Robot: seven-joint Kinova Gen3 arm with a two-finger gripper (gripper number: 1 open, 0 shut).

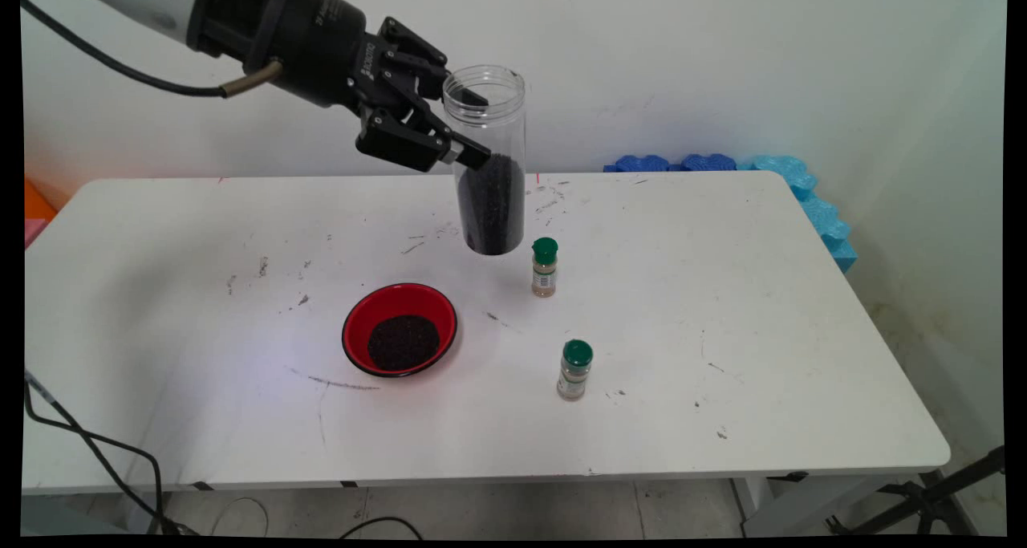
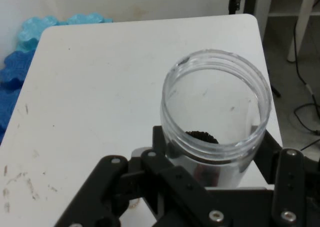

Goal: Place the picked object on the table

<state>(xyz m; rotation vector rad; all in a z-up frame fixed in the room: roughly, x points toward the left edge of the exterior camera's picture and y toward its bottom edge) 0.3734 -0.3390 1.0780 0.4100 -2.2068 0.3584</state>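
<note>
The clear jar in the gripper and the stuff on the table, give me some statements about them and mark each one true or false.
1. The gripper holds the clear jar upright above the table. True.
2. The jar has a lid on. False: its mouth is open, as the hand view shows.
3. The red bowl holds dark grains. True.
4. Three spice bottles stand on the table. False: there are two, the far spice bottle and the near spice bottle, both with green caps.
5. The jar is filled to its rim. False: the dark grains fill only its lower part.
</note>
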